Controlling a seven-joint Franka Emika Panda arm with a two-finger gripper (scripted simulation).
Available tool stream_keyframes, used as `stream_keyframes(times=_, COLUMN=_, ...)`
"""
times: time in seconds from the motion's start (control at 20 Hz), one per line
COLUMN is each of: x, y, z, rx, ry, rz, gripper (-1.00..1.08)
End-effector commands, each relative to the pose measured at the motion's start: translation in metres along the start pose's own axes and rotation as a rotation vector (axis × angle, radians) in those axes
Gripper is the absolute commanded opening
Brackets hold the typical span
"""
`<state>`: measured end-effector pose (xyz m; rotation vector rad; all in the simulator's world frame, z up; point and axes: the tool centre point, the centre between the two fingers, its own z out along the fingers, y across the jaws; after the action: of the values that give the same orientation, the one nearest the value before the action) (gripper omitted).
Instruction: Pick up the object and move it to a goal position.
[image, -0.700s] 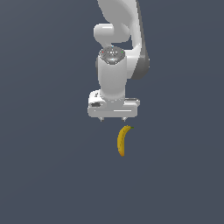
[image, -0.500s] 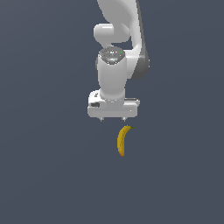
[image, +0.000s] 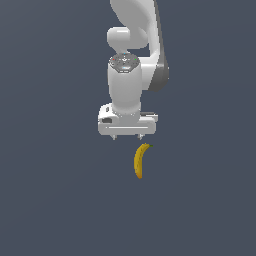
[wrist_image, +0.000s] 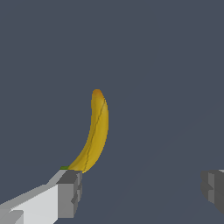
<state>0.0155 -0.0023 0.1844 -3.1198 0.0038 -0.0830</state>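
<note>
Fingers: spread wide (wrist_image: 69, 192), nothing between them; one pad sits just beside the banana's stem end, whether touching I can't tell.
Gripper: (image: 127, 136) hangs above the floor, pointing down.
Banana: (image: 140, 160) lies on the plain grey floor (image: 55, 200), no edges in sight, just off the gripper's line, toward the exterior view's right.
Done: nothing picked up yet.
Left: centre over it, descend, close, lift, carry to the goal, which isn't visible.
</note>
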Motion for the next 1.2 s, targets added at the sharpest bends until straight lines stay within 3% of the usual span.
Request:
stream_keyframes(times=0.0, x=0.000, y=0.000, z=0.000, rx=0.000, ry=0.000, rz=0.000, gripper=1.00)
stream_keyframes(times=0.55, x=0.002, y=-0.012, z=0.021, rx=-0.002, ry=-0.010, rz=0.074, gripper=1.00)
stream_keyframes(times=1.15, x=0.002, y=-0.045, z=0.079, rx=-0.016, ry=-0.035, rz=0.277, gripper=1.00)
